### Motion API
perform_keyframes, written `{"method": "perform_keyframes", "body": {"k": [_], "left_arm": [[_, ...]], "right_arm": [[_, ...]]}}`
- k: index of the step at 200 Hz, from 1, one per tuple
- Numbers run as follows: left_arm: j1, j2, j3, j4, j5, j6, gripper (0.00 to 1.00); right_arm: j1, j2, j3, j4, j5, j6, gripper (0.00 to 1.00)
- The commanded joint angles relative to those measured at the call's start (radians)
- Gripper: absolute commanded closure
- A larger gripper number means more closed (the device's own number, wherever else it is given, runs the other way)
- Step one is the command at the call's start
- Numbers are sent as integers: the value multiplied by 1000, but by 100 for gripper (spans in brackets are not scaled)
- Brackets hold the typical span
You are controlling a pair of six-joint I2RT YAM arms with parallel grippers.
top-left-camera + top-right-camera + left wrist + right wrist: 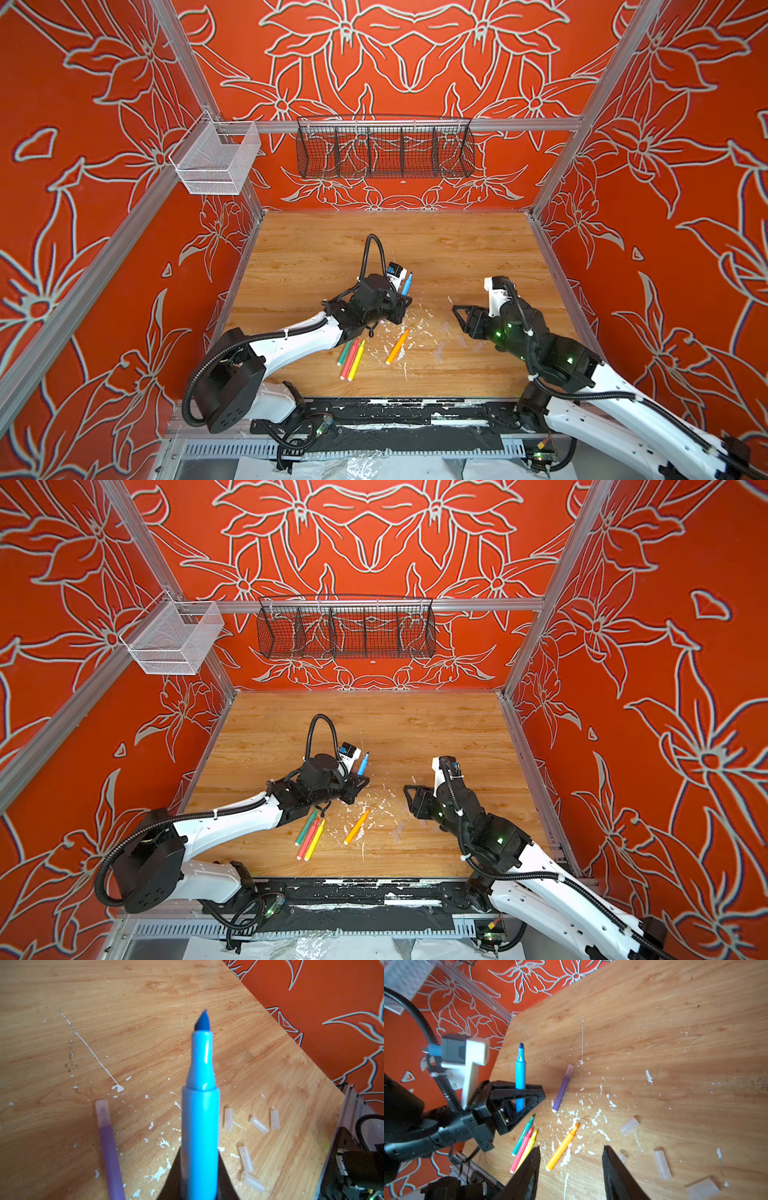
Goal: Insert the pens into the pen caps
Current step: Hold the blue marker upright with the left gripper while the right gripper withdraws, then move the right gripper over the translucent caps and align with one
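Blk wire basket (pixel 385 151) & white mesh bin (pixel 216 160) hang on alu rail (pixel 519 124) above paint-flecked wood table (pixel 457 249).

We look into a robot lab test cell: a paint-flecked wooden tabletop (pixel 436 249) boxed in by aluminium framing (pixel 519 124) and orange floral backdrop panels (pixel 415 50), a black wire basket (pixel 384 151) and a white mesh basket (pixel 216 160) hung above its far edge, two cabled robot arms (pixel 299 338) mounted along its near edge.

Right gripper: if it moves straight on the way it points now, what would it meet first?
Likely the orange pen, lying just ahead of the right gripper; beyond it the purple pen. Its height is unclear.
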Motion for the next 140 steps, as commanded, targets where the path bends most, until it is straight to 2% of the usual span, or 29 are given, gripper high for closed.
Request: {"method": "perform_keyframes", "body": {"k": [1,28,47,102,127,140], "left_arm": [[-1,-38,6,-9,-50,-21,100],[-1,-32,9,-20,-61,-38,100],[-1,-15,29,-55,-93,-45,100],[-2,-31,19,-50,-97,-19,100],[-1,-50,11,-57,-145,27,100],[-1,-51,8,-61,-159,32,100]], "right_arm": [[12,90,-6,-120,-79,-35,55],[22,199,-28,-94,-117,-45,57],[31,222,-58,-92,-137,-44,59],[146,62,-250,9,-128,-10,59],[166,64,-262,-21,-125,10,62],[181,53,-307,26,-137,27,63]]}}
